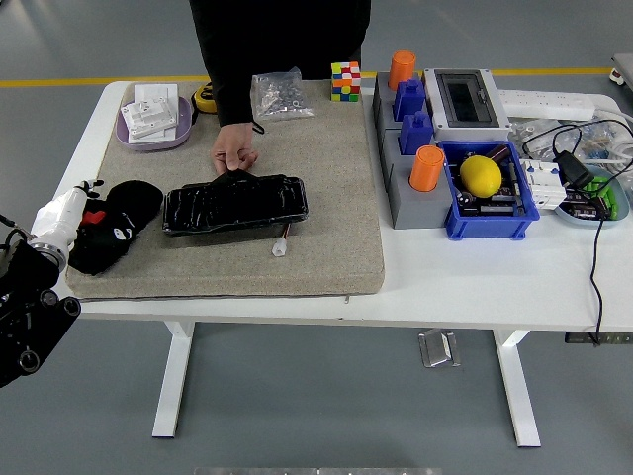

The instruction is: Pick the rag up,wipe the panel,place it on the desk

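Black rag (114, 236) lying bunched at the left end of the beige mat (326, 198), glossy black panel (235, 204) just right of it, person's hand (234, 155) gripping the panel's far edge, robot's left hand (67, 213) touching the rag's left side, finger state cannot be told.
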Robot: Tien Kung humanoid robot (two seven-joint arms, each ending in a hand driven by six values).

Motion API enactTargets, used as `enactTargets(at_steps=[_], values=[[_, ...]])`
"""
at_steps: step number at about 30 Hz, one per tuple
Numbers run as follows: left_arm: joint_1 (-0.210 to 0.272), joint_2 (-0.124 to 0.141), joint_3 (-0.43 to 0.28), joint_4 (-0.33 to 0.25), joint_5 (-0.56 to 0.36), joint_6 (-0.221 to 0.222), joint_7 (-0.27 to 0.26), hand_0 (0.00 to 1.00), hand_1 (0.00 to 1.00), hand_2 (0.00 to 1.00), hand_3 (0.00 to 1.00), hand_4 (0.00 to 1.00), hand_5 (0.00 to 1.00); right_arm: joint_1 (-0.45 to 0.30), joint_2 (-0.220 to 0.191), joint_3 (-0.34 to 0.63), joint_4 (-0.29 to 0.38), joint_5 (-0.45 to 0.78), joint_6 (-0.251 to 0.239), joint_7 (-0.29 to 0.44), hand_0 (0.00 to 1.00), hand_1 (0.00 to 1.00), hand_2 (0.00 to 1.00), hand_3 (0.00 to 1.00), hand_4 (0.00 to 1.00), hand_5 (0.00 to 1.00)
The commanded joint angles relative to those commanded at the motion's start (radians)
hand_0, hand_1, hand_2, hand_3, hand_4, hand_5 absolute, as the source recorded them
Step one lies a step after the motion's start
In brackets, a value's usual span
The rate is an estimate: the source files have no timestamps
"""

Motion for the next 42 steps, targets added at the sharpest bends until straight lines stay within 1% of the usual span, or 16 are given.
enactTargets(at_steps=[5, 6, 11, 12, 17, 18, 23, 24, 29, 30, 35, 37, 41, 42], values=[[-0.001, -0.001, -0.002, 0.006, -0.002, 0.021, -0.009, 0.466, 0.383, 0.766, 0.762, 0.780, 0.180, 0.001, -0.001, -0.006, 0.000, 0.008, 0.000, 0.003, 0.761, 0.718, 0.718, 0.592, 0.902, 0.565], [-0.002, -0.001, -0.001, 0.006, -0.003, 0.023, -0.010, 0.399, 0.275, 0.593, 0.541, 0.677, 0.109, 0.001, -0.001, -0.006, 0.000, 0.008, 0.000, 0.003, 0.760, 0.718, 0.718, 0.593, 0.902, 0.564], [-0.001, -0.001, 0.009, 0.005, -0.021, 0.043, -0.028, 0.399, 0.275, 0.593, 0.541, 0.677, 0.109, 0.001, -0.002, 0.012, 0.000, -0.004, 0.000, 0.000, 0.760, 0.718, 0.718, 0.593, 0.902, 0.564], [-0.001, -0.001, 0.011, 0.006, -0.024, 0.045, -0.030, 0.380, 0.241, 0.519, 0.484, 0.609, 0.074, 0.000, -0.002, 0.014, 0.000, -0.005, -0.001, 0.000, 0.760, 0.718, 0.718, 0.592, 0.902, 0.564], [0.000, -0.004, 0.018, 0.013, -0.039, 0.049, -0.036, 0.380, 0.241, 0.519, 0.484, 0.609, 0.074, -0.001, -0.001, 0.032, 0.000, -0.013, -0.003, 0.002, 0.760, 0.718, 0.718, 0.592, 0.902, 0.564], [0.001, -0.004, 0.020, 0.015, -0.041, 0.049, -0.036, 0.353, 0.214, 0.489, 0.465, 0.585, 0.022, 0.000, -0.001, 0.037, 0.000, -0.017, -0.005, 0.003, 0.760, 0.718, 0.718, 0.593, 0.903, 0.564], [0.004, -0.006, 0.026, 0.015, -0.052, 0.060, -0.043, 0.353, 0.214, 0.489, 0.465, 0.585, 0.022, -0.001, -0.002, 0.054, 0.000, -0.027, -0.007, 0.002, 0.760, 0.718, 0.718, 0.593, 0.903, 0.564], [0.004, -0.006, 0.027, 0.014, -0.053, 0.063, -0.045, 0.289, 0.168, 0.450, 0.423, 0.502, 0.002, -0.002, -0.002, 0.059, 0.000, -0.031, -0.007, 0.001, 0.760, 0.718, 0.718, 0.593, 0.906, 0.566], [0.006, -0.006, 0.030, 0.003, -0.076, 0.089, -0.066, 0.289, 0.168, 0.450, 0.423, 0.502, 0.002, -0.002, -0.003, 0.067, 0.000, -0.037, -0.007, 0.000, 0.760, 0.718, 0.718, 0.593, 0.906, 0.566], [0.007, -0.005, 0.031, 0.001, -0.081, 0.094, -0.070, 0.264, 0.152, 0.417, 0.346, 0.425, 0.002, -0.002, -0.002, 0.066, 0.000, -0.036, -0.007, -0.001, 0.760, 0.718, 0.718, 0.593, 0.910, 0.569], [0.009, -0.005, 0.028, 0.001, -0.090, 0.101, -0.076, 0.264, 0.152, 0.417, 0.346, 0.425, 0.002, -0.003, -0.001, 0.064, 0.000, -0.037, -0.006, -0.002, 0.760, 0.718, 0.718, 0.593, 0.910, 0.569], [0.010, -0.004, 0.023, -0.002, -0.082, 0.103, -0.074, 0.259, 0.146, 0.420, 0.331, 0.419, 0.002, -0.004, -0.001, 0.068, 0.000, -0.041, -0.005, -0.005, 0.760, 0.718, 0.718, 0.593, 0.913, 0.570], [0.016, 0.000, 0.004, -0.025, -0.064, 0.097, -0.058, 0.259, 0.146, 0.420, 0.331, 0.419, 0.002, -0.004, -0.001, 0.080, 0.000, -0.052, -0.004, -0.010, 0.760, 0.718, 0.718, 0.593, 0.913, 0.570], [0.018, 0.001, -0.002, -0.035, -0.058, 0.096, -0.051, 0.251, 0.140, 0.426, 0.344, 0.403, 0.002, -0.005, -0.001, 0.085, 0.000, -0.056, -0.004, -0.011, 0.760, 0.718, 0.718, 0.594, 0.914, 0.570]])
